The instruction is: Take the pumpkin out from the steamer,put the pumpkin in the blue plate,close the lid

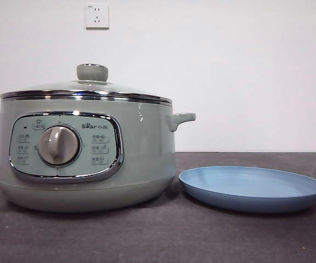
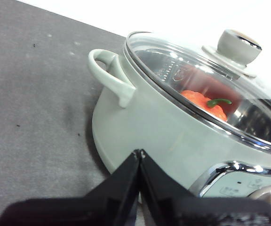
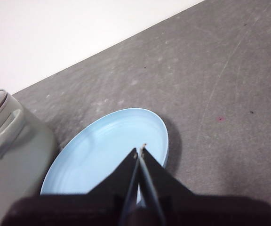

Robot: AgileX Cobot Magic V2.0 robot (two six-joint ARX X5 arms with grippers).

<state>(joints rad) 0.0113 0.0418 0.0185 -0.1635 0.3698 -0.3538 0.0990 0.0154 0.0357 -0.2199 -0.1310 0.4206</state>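
The sage-green steamer [image 1: 86, 159] stands at the left of the table with its glass lid [image 1: 86, 86] on. Through the lid [image 2: 206, 89] in the left wrist view I see the orange-red pumpkin [image 2: 202, 102] with its green stem inside the steamer [image 2: 154, 136]. The blue plate [image 1: 251, 188] lies empty to the right of the steamer. My left gripper [image 2: 139, 153] is shut and empty, above the table beside the steamer. My right gripper [image 3: 140, 149] is shut and empty, above the blue plate [image 3: 102, 155]. Neither arm shows in the front view.
The dark grey table [image 1: 163, 235] runs back to a white wall with two sockets [image 1: 96, 16]. The steamer's side handles [image 1: 181, 119] stick out left and right. Its control panel with a round knob [image 1: 58, 145] faces the front.
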